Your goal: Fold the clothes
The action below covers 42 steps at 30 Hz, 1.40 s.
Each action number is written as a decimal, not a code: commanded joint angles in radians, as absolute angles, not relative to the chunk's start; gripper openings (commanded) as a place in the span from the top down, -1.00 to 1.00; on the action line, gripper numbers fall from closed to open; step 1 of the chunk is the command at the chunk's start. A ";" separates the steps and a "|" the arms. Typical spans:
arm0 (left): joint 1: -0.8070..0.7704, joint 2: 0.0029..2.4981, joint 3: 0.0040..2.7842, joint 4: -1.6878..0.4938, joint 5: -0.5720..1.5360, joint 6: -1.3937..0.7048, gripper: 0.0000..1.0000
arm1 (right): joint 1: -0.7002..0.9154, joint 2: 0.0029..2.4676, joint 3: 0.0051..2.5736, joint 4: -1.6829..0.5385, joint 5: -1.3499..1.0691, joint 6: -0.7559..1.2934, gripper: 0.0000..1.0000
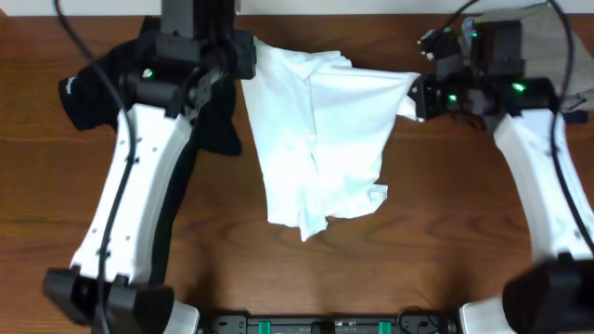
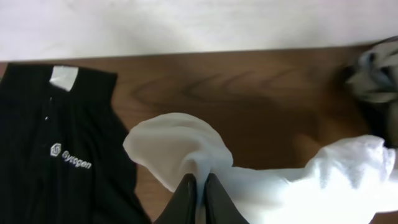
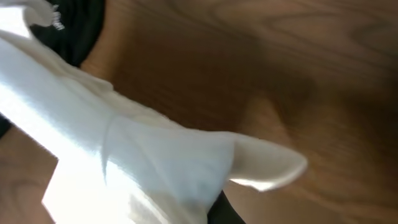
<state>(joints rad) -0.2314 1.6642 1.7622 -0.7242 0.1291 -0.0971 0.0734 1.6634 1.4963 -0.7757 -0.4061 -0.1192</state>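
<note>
From overhead, the white T-shirt (image 1: pixel 316 139) lies in the middle of the wooden surface (image 1: pixel 445 232), rumpled and partly doubled over itself. Its far edge is stretched between the two arms. The left gripper (image 1: pixel 243 57) has its jaws clenched on the shirt's far left corner. The right gripper (image 1: pixel 415 97) pinches a sleeve end at the shirt's right side. The black shirt (image 1: pixel 83 88) lies at the left and is partly covered by the left arm. Its edge is just beside the white cloth.

In the left wrist view, two dark fingers (image 2: pixel 185 202) stand pressed together on a raised fold of the white T-shirt (image 2: pixel 177 146). The cloth bulges up above them and trails off to the right. The black shirt (image 2: pixel 43 143) lies flat on the surface to the left, with a small white chest logo (image 2: pixel 70 156) and a white neck label (image 2: pixel 63 77) showing. A grey blurred shape sits at the right edge; what it is cannot be told.

In the right wrist view, the white T-shirt (image 3: pixel 137 155) fills the lower left, pulled into a taut band. A loose flap sticks out to the right. Only a dark sliver of the gripper shows at the bottom edge, closed on the cloth. A corner of the black shirt (image 3: pixel 81 28) shows at the top left.
</note>
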 commanded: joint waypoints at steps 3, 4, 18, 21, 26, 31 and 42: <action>-0.223 1.705 1.771 -0.714 0.059 -0.053 0.76 | 0.077 1.772 1.505 -0.698 -0.401 -0.096 0.97; -0.223 1.709 1.771 -0.716 0.059 -0.053 0.69 | 0.078 1.792 1.505 -0.686 -0.400 -0.093 0.97; -0.252 1.715 1.771 -0.748 0.136 -0.084 0.66 | 0.049 1.950 1.505 -0.549 -0.202 0.050 0.98; -0.294 1.721 1.771 -0.791 0.146 -0.083 0.66 | 0.036 1.957 1.505 -0.535 -0.181 0.073 0.97; -0.387 1.732 1.769 -0.899 0.146 -0.083 0.66 | 0.017 1.962 1.505 -0.519 -0.181 0.079 0.97; -0.486 1.734 1.714 -0.960 0.147 -0.080 0.66 | -0.003 1.962 1.505 -0.526 -0.181 0.093 0.98; -0.618 1.771 1.504 -0.911 0.175 -0.088 0.67 | -0.017 1.962 1.505 -0.557 -0.191 0.093 0.97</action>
<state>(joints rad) -0.6075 1.7527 1.5318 -0.9131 0.1600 -0.0788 -0.0078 1.9499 1.4963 -0.5560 -0.1898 0.0765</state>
